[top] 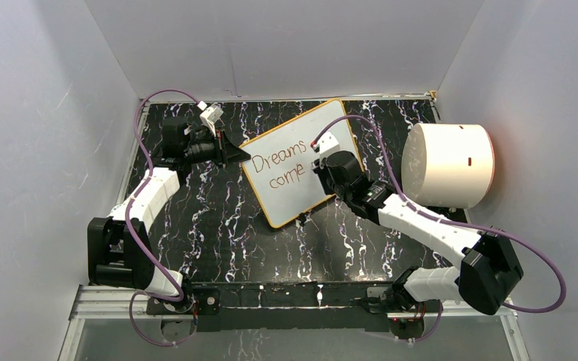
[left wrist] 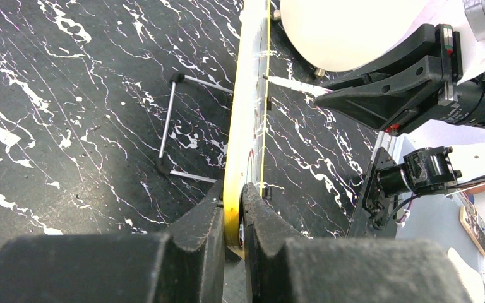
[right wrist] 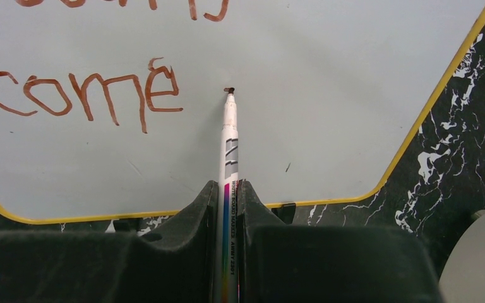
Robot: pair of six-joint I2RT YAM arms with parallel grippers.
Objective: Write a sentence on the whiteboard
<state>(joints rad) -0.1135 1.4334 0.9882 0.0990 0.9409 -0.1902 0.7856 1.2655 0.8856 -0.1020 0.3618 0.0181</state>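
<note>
My right tool (right wrist: pixel 227 189) is pinching a marker (right wrist: pixel 230 136) narrowly between its two fingers, the barrel running straight out ahead of them. The marker's dark tip is sitting at the face of the whiteboard (right wrist: pixel 328 95), just right of the brown word "come"; I cannot tell whether it is touching. Above that word, "Dreams" is standing on the line before it. My left tool (left wrist: pixel 233 214) is clamping the board's yellow rim, its fingers closed on either side of the edge. A thin wire stand (left wrist: pixel 167 126) is showing on the board's back side. The board is standing propped up turned at an angle towards the far middle of the black marbled surface (top: pixel 211 226). Near the board's right corner, a big white cylinder (top: pixel 448 165) is lying on its side, its inside hidden from me.
</note>
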